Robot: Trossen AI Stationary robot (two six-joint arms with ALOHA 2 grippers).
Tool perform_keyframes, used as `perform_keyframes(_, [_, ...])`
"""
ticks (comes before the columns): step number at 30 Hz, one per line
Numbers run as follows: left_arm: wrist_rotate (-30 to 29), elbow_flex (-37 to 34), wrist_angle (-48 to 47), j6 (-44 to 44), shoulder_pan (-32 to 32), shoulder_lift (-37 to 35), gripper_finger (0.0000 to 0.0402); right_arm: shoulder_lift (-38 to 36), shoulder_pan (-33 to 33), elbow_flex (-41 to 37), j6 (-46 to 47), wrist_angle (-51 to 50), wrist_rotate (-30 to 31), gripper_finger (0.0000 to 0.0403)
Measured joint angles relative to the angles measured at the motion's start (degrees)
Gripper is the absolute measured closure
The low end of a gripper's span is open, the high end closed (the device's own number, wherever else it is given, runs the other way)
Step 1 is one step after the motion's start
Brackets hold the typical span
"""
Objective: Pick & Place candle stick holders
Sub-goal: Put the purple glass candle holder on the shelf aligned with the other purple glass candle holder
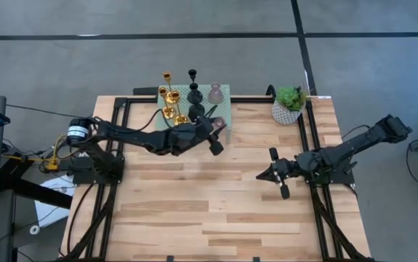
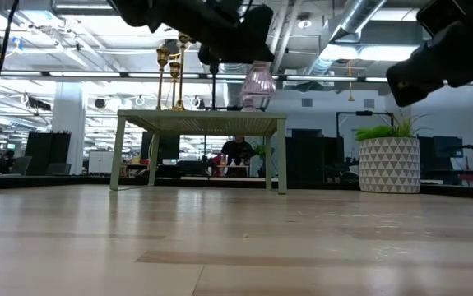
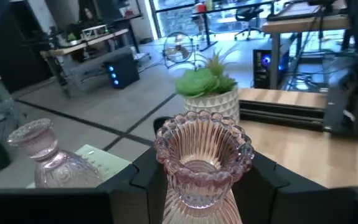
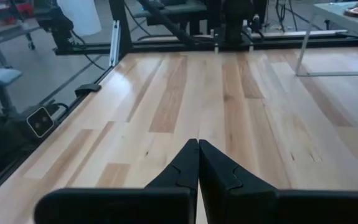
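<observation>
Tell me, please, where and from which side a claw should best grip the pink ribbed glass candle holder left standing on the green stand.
Grip the pink ribbed glass candle holder at its narrow neck below the flared rim, from the open table side; black holders crowd its other side.

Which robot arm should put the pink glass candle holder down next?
Probably the left. The left gripper already holds a pink glass holder between its fingers, over the green stand. The right gripper is shut, empty, and far across the table.
</observation>
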Motion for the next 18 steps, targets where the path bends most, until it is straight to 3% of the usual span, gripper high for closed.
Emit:
perform_keyframes(3, [-2.6, 0.6, 0.0, 0.0, 0.9, 1.2, 0.0264, -0.2, -0.1, -1.1, 0.0, 1.3, 0.2, 0.0403])
perform_keyframes(9, [-2.4, 2.2, 1.3, -0.7, 3.3, 5.1, 0.0263, -0.2, -0.1, -1.0, -0.2, 1.6, 2.3, 0.0403])
perform_keyframes(18, [-5.9, 2.0, 2.1, 0.2, 3.7, 5.0, 0.0262, -0.2, -0.1, -1.0, -0.2, 1.6, 2.8, 0.0403])
